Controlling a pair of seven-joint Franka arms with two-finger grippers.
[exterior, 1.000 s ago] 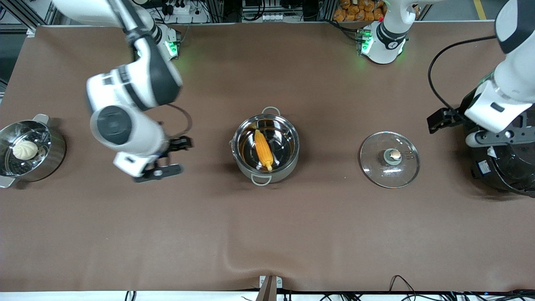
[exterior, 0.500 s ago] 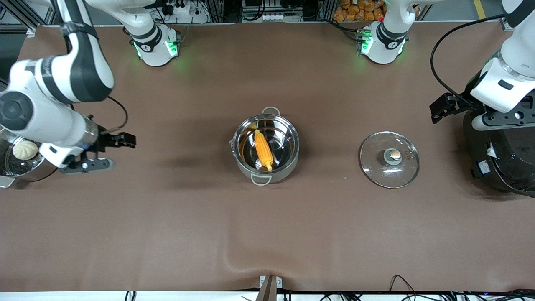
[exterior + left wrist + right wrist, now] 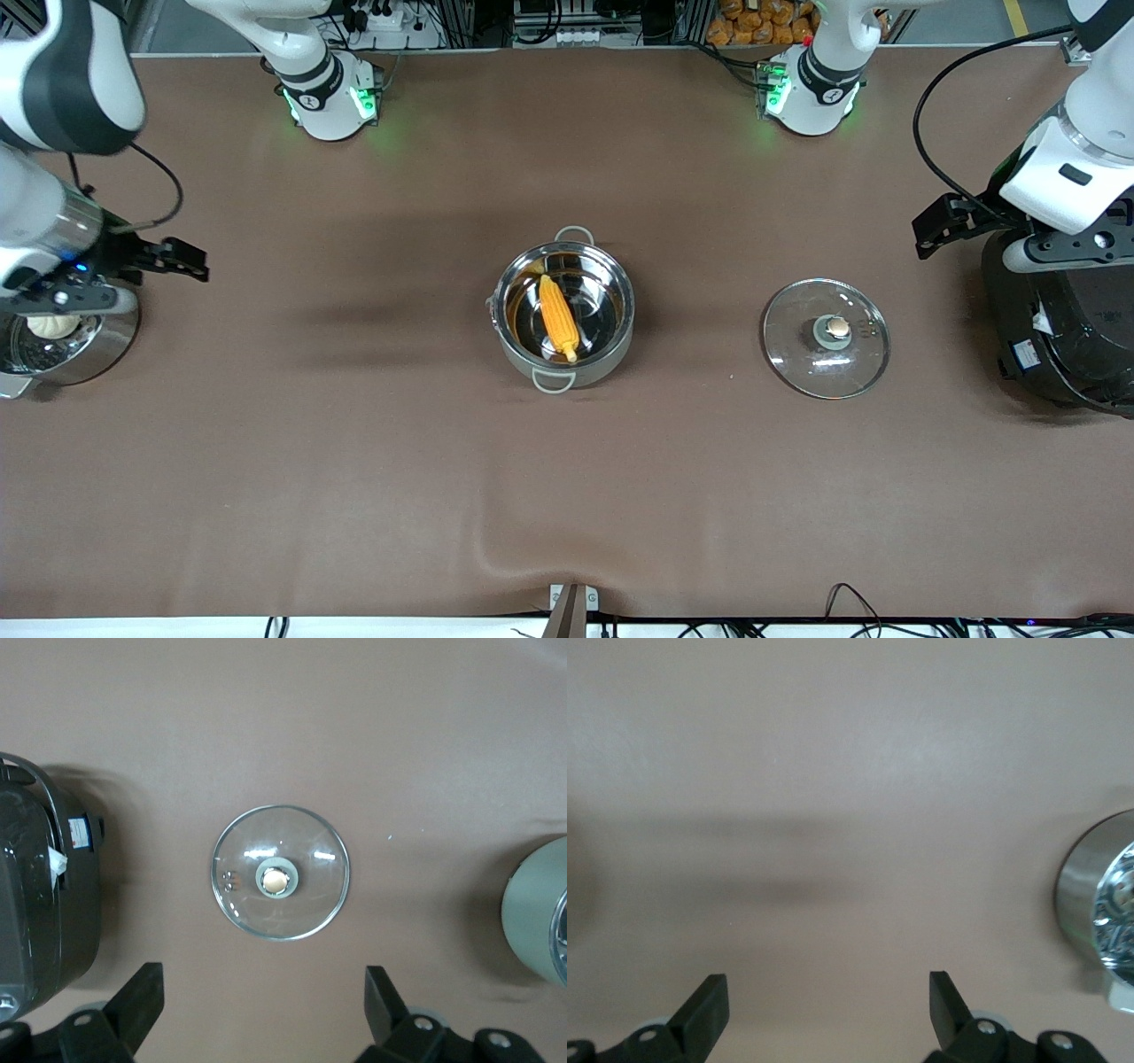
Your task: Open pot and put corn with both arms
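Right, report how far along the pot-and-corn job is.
Looks done: the lid lies on the table beside the pot, and the corn rests inside. Nothing in hand: left gripper and right gripper are open, empty. Nothing visibly left.

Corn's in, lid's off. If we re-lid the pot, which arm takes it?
Left, probably. The lid lies toward the left arm's end of the table, centred in its wrist view, and the left gripper is open. The right gripper, also open, is over the bun pot.

Yellow-orange corn (image 3: 559,317), shiny steel pot (image 3: 611,350), prob. copper knob (image 3: 835,330)
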